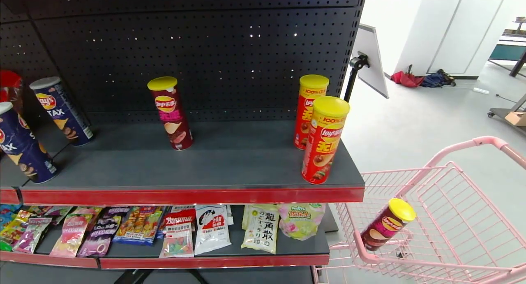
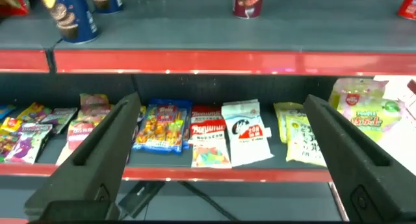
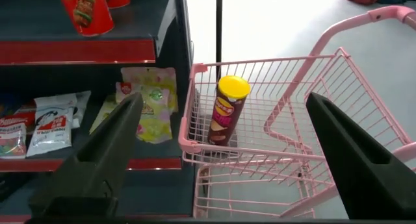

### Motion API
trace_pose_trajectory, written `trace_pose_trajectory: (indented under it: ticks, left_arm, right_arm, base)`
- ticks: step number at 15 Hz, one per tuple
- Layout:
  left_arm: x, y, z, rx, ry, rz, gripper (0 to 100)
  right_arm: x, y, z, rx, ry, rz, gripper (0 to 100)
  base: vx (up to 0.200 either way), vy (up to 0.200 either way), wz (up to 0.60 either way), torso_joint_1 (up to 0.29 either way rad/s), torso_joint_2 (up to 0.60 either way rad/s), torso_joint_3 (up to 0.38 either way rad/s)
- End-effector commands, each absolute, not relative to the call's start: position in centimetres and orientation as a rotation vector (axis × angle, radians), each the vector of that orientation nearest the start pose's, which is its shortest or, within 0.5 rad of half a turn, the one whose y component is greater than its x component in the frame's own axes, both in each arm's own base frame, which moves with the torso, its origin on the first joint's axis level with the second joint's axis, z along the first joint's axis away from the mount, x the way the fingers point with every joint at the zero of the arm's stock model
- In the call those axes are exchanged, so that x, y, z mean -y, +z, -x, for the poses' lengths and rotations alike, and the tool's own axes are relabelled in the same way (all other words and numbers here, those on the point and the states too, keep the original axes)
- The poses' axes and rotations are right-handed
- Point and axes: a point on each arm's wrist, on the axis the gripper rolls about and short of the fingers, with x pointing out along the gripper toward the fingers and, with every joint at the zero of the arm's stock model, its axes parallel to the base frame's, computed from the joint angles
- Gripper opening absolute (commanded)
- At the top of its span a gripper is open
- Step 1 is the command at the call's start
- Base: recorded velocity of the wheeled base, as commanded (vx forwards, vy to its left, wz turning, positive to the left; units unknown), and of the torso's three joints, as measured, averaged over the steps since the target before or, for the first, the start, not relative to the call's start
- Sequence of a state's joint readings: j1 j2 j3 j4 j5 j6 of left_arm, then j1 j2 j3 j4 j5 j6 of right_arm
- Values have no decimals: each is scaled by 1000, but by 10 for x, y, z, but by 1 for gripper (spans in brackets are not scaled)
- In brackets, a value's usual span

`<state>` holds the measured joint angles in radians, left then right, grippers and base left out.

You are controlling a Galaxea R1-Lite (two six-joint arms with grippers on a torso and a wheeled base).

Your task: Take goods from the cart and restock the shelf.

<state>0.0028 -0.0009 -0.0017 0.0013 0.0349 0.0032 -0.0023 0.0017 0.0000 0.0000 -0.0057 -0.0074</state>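
Left gripper (image 2: 221, 100): fingers spread wide with nothing between them. It hung in front of the shelving, facing the lower shelf (image 1: 213, 261).
Right gripper (image 3: 224, 97): also wide open and empty. It was held off from the cart (image 1: 472, 143) and touched nothing.
Maroon can in the cart (image 1: 388, 224): it had a yellow lid, which faced up. The can stood in the basket corner on the shelf's side, against the pink wire wall. In the right wrist view it showed between the two open fingers, farther off.
Cart: pink wire, parked just beside the right end of the shelving, with its handle on the far side from the shelf.
Upper shelf (image 1: 238, 160): a grey deck with a red front edge. Much of its middle was bare.
Maroon can on the shelf (image 1: 170, 113): same kind as the one in the cart. It stood upright near the back panel, left of centre, well apart from the others.
Red cans (image 1: 324, 140): two with yellow lids at the right end, one in front of the other and close together — the front one stood near the shelf's edge.
Blue cans (image 1: 61, 111): two at the left end, one behind the other.
Snack bags (image 1: 139, 224): a row of flat packets laid across the lower shelf — purple, white and green among them.
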Motion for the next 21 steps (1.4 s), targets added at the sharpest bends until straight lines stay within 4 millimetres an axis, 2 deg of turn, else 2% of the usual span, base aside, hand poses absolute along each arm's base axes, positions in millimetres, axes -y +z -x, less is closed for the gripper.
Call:
trace_pose_trajectory:
  ticks: [1, 7, 14, 21]
  left_arm:
    - [-1, 76, 23, 0, 38, -3, 100]
    - [-1, 76, 23, 0, 38, -3, 100]
    - [-1, 76, 23, 0, 38, -3, 100]
    - [-1, 76, 23, 0, 38, -3, 100]
  right_arm:
    - [0, 76, 23, 0, -8, 8, 100]
    - [0, 76, 23, 0, -9, 8, 100]
    - [0, 76, 23, 0, -9, 5, 100]
    - [0, 76, 23, 0, -9, 3, 100]
  base:
    - [0, 0, -600, 2, 2, 2]
    - [0, 0, -600, 6, 6, 2]
    - [0, 0, 0, -6, 9, 6]
    - [0, 0, 0, -133, 337, 186]
